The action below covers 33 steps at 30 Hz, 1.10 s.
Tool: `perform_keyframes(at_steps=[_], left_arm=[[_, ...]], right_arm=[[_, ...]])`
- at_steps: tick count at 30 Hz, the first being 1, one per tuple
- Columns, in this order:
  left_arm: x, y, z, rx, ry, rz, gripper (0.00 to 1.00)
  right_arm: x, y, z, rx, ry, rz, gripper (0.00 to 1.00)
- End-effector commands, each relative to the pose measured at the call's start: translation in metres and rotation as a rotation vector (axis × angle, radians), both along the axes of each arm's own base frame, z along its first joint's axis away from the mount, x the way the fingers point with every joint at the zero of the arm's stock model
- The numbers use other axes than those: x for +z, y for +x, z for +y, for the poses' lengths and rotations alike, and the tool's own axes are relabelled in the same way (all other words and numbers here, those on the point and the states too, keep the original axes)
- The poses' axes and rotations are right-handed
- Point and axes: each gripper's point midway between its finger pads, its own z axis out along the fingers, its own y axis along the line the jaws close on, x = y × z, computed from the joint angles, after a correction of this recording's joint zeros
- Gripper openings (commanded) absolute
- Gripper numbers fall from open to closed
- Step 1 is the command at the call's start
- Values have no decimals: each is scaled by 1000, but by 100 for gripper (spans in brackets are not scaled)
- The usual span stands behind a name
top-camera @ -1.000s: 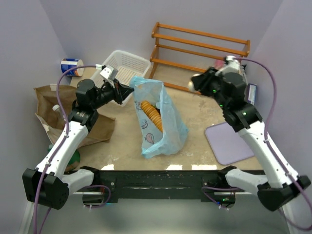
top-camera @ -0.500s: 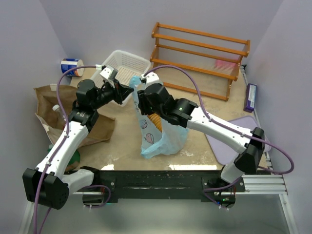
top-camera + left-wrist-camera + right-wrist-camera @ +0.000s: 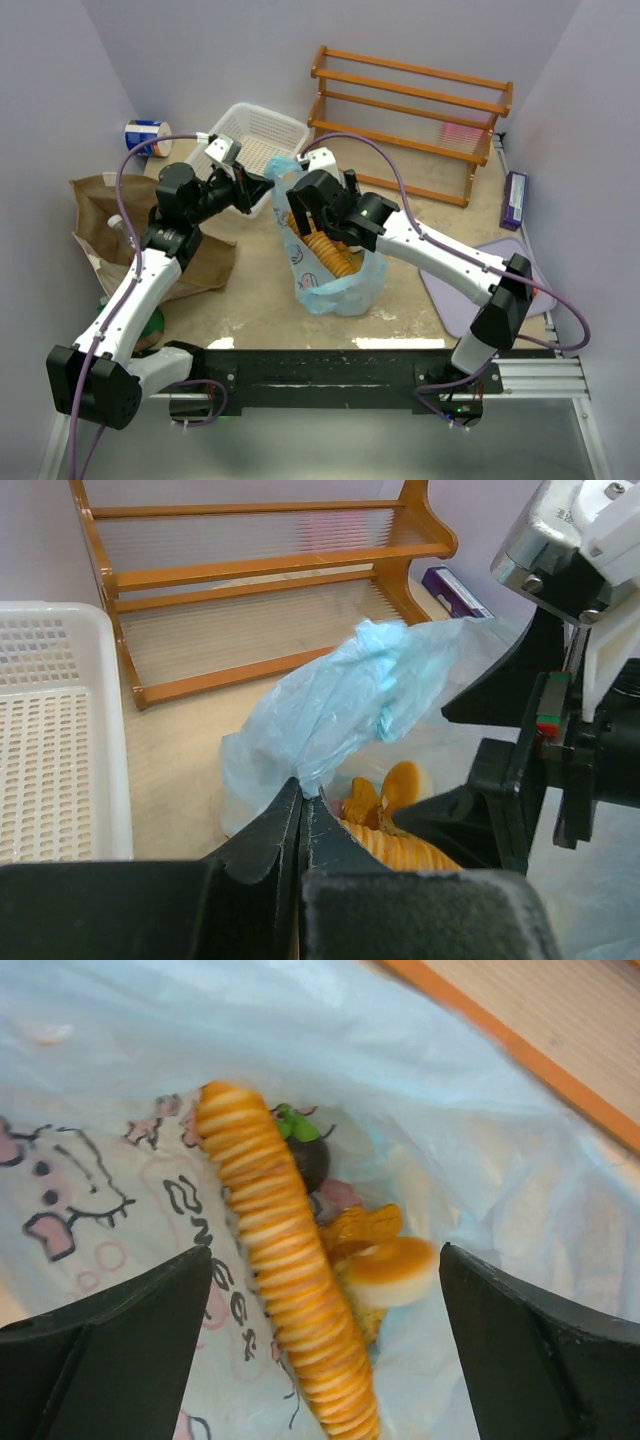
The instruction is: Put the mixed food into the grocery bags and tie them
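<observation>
The light blue plastic grocery bag (image 3: 345, 290) stands mid-table with its mouth held up. My left gripper (image 3: 262, 185) is shut on the bag's rim (image 3: 370, 680), which is pinched between its fingertips (image 3: 303, 790). My right gripper (image 3: 310, 215) hangs open over the bag's mouth, with its jaws wide apart and nothing between them (image 3: 325, 1260). Inside the bag lie a long orange stack of round crackers (image 3: 280, 1260), a mushroom (image 3: 390, 1265) and a dark toy produce piece with a green top (image 3: 305, 1155). The brown paper bag (image 3: 105, 215) lies creased at the left.
A white mesh basket (image 3: 262, 132) stands behind the left gripper, with a blue-and-white can (image 3: 147, 136) to its left. The wooden rack (image 3: 410, 100) spans the back. A purple mat (image 3: 465, 290) and a purple box (image 3: 515, 200) lie at the right. A green round thing (image 3: 150, 322) sits by the left arm.
My right arm swung from the back right to the blue bag's mouth, and its jaws have opened wide there. The left gripper kept its hold on the rim.
</observation>
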Motion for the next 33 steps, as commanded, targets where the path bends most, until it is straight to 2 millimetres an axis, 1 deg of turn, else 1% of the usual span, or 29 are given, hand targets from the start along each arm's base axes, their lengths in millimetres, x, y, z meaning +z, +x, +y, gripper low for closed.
perform_keyframes(at_steps=[1, 2, 3, 4, 5, 6, 7, 8, 9, 10, 11, 12, 13, 14, 15, 17, 19, 20, 21, 22, 24, 25, 26, 27, 29, 31, 33], left_arm=[[9, -1, -3, -23, -20, -34, 0], [8, -1, -3, -22, -20, -31, 0], [7, 0, -3, -21, -21, -29, 0], [7, 0, -3, -21, -22, -26, 0], [7, 0, -4, -22, -23, -25, 0], [6, 1, -3, -19, -23, -22, 0], [5, 2, -3, -18, -22, -21, 0], [4, 2, -3, -18, -21, -18, 0], [4, 2, -3, -18, -21, -18, 0], [3, 3, -3, -16, -20, -15, 0], [2, 3, -3, -16, -20, -13, 0], [1, 4, -3, -16, -19, -10, 0], [1, 4, -3, -16, -19, -10, 0], [2, 4, -3, -14, -19, -12, 0], [2, 3, -3, -13, -19, -12, 0], [1, 4, -2, -8, -20, -9, 0], [2, 4, -2, -7, -20, -11, 0], [1, 4, -2, -7, -19, -9, 0], [2, 4, -2, -7, -20, -11, 0], [2, 4, -2, -8, -20, -11, 0], [3, 4, -1, -1, -16, -14, 0], [3, 4, -1, 2, -15, -15, 0], [2, 5, 0, 7, -13, -15, 0], [4, 4, 0, 8, -13, -19, 0], [4, 4, 0, 6, -13, -19, 0], [4, 4, 0, 8, -13, -21, 0], [5, 3, 0, 6, -13, -22, 0]], right_arm=[[63, -30, 25, 214, 204, -33, 99], [71, -40, 30, 255, 245, -25, 99], [70, -55, 36, 320, 293, 18, 99], [92, -69, 33, 339, 391, 10, 99], [96, -80, 35, 370, 443, 32, 99], [92, -96, 40, 422, 502, 78, 99], [105, -111, 36, 428, 604, 107, 99], [105, -121, 37, 443, 655, 139, 98], [89, -134, 41, 467, 694, 203, 98], [86, -142, 42, 431, 766, 265, 98], [91, -154, 40, 437, 820, 286, 97], [77, -161, 42, 434, 843, 325, 96], [77, -171, 43, 417, 884, 362, 96], [79, -175, 38, 403, 908, 363, 96], [71, -179, 36, 381, 913, 383, 96], [69, -188, 36, 355, 961, 420, 96], [64, -200, 36, 342, 1005, 470, 96], [61, -204, 36, 338, 1011, 489, 95], [50, -208, 35, 323, 994, 518, 95], [46, -216, 36, 316, 993, 548, 95], [39, -221, 29, 285, 964, 561, 94], [40, -227, 28, 286, 958, 571, 94], [47, -225, 24, 270, 964, 548, 94], [46, -227, 18, 258, 947, 550, 94], [54, -229, 12, 257, 956, 539, 94], [52, -230, 6, 240, 946, 543, 94], [43, -232, 5, 223, 936, 568, 94]])
